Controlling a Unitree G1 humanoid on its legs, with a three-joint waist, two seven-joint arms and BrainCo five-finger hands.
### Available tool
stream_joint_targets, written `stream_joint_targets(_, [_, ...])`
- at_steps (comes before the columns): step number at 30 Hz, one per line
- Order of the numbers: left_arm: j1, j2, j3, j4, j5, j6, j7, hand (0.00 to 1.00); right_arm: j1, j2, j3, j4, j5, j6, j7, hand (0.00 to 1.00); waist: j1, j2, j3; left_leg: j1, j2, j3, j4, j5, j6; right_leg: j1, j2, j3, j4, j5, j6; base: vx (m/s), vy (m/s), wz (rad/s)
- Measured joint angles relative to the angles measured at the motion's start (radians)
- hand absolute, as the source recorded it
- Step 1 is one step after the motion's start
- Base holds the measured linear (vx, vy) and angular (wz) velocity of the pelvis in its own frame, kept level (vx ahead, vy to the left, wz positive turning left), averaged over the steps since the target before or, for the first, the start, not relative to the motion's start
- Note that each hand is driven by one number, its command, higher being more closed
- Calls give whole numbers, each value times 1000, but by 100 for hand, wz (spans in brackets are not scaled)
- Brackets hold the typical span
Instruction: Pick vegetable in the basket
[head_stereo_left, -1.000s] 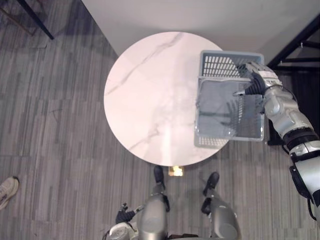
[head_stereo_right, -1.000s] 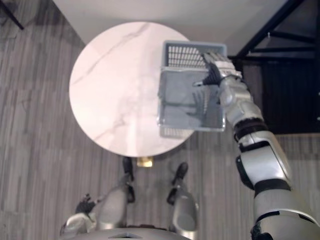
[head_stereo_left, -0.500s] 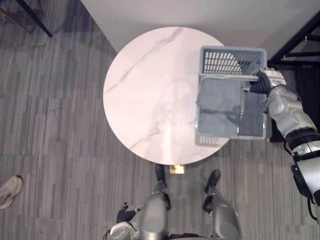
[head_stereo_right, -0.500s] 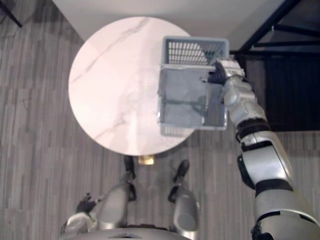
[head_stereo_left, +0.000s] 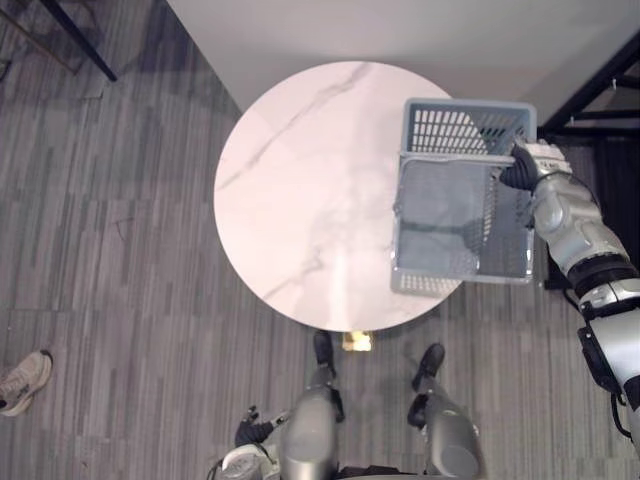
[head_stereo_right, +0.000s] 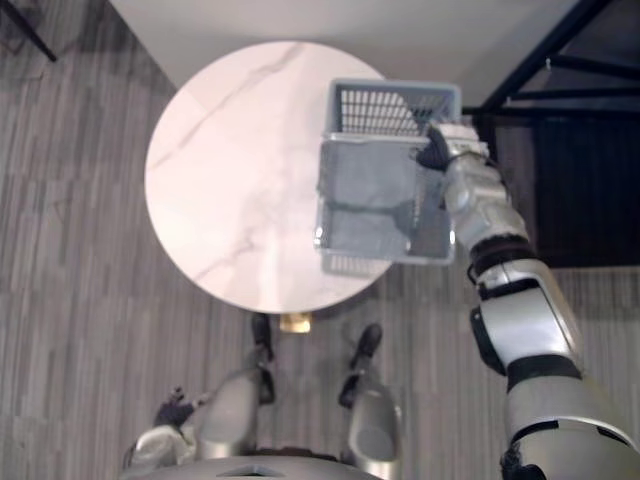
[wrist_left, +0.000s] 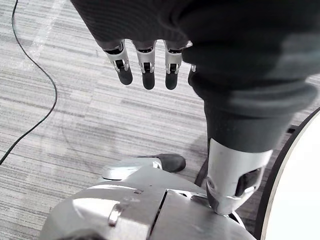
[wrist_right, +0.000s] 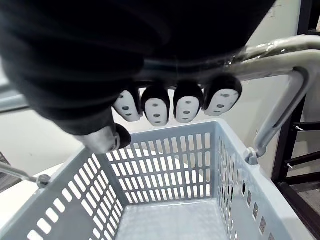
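Silver-grey arms
Ribbed dark covers are wrapping the left hand (wrist_left: 150, 22) and right hand (head_stereo_left: 520, 168); silver fingers (wrist_left: 145, 62) are showing dark tips.

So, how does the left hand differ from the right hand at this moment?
The right hand is curled round the basket handle; the left hand is relaxed open and holds nothing. The right hand is raised by the table; the left hand hangs low over the floor. Both have dark ribbed covers.

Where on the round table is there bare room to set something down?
The marble table is bare from its left rim across the middle to the grey basket. The right edge is crowded: the basket is there, with the right hand curled round its handle. The basket's inside is bare.
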Motion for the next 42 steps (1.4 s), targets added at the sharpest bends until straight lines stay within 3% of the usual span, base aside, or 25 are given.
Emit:
stream_joint_targets(8, [1,12,15,-1,73,23,0,0,199,1,77,-277,-4,-5,83,100,-6,-33,-38,70,4,15,0,-8,-11,57,3,21,-1,1,1,16,5,-6])
stream_joint_targets(12, [4,23,26,14,107,43,-8,0,345,2,77,-429,6,-13,100,100,-19,-61,-105,91,5,17,0,-12,-15,78,5,27,-9,2,4,17,1,-4])
stream_joint_targets(16, [45,39,32,21,114,45,-43,0,495,-11,77,-596,20,-51,118,100,-53,-89,-198,100,5,21,0,-17,-20,88,7,34,-26,4,9,8,2,-5])
stream_joint_targets(25, [71,35,43,48,151,45,-51,0,701,-122,73,-828,100,-123,167,100,-74,-78,-261,122,5,49,-6,-29,-24,98,10,76,-41,5,22,-14,6,-8])
stream_joint_targets(36, [113,27,103,55,181,58,-69,0,850,-126,31,-870,103,-143,170,100,-89,-64,-300,181,13,108,1,-50,-28,121,23,136,-50,13,23,45,-4,-16])
stream_joint_targets(37, [114,25,110,55,181,58,-70,0,854,-125,31,-870,102,-142,170,100,-86,-64,-299,175,20,114,32,-70,-27,120,24,144,-44,10,20,42,-21,-19])
stream_joint_targets(38, [115,23,121,54,179,57,-69,0,859,-126,31,-877,103,-142,170,100,-84,-64,-297,127,44,111,157,-131,-27,118,25,150,-32,2,19,31,-24,-18])
stream_joint_targets(40, [115,20,122,54,178,57,-67,0,868,-127,24,-895,102,-140,167,100,-84,-40,-288,77,86,80,315,-214,-25,129,43,156,-9,-3,10,3,-31,-14])
stream_joint_targets(42, [115,2,123,54,171,55,-59,0,869,-127,21,-899,103,-140,165,100,-83,-28,-282,82,86,2,351,-250,-33,135,49,169,13,-9,11,-24,33,-19])
